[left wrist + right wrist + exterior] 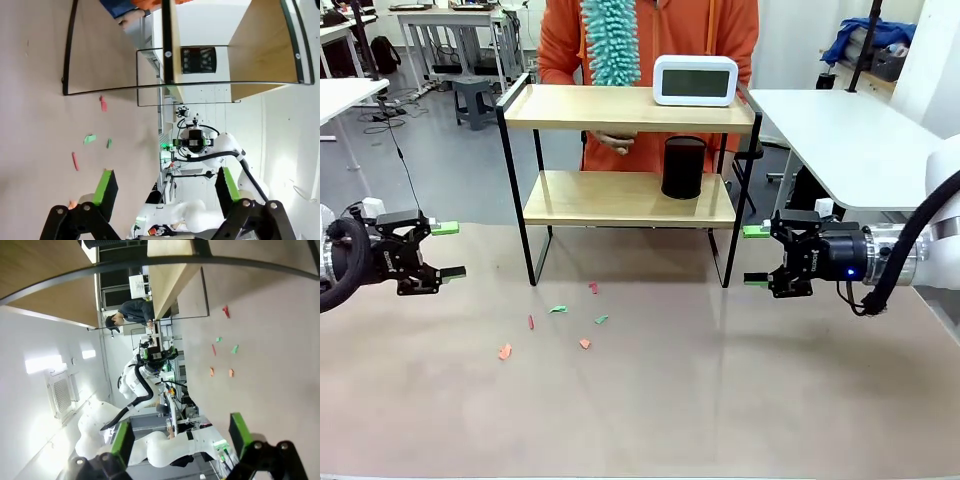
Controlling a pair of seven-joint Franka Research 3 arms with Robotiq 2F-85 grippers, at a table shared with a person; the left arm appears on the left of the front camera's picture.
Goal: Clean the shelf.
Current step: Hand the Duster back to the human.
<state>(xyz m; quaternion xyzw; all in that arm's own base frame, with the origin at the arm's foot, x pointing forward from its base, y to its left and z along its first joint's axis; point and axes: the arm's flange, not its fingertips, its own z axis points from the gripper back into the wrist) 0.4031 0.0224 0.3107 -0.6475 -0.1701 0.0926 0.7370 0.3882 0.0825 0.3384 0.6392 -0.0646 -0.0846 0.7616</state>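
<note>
Littering table point(770, 400): paper scraps point(557, 327) before shelf point(630, 150)

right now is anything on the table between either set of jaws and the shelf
Nothing visible blocks either. The left gripper and right gripper hang open to either side of the shelf; the paper scraps lie low on the table before it.

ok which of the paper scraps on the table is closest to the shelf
The red scrap, lying just in front of the shelf between its front legs; the other green and orange scraps lie farther toward the robot.
</note>
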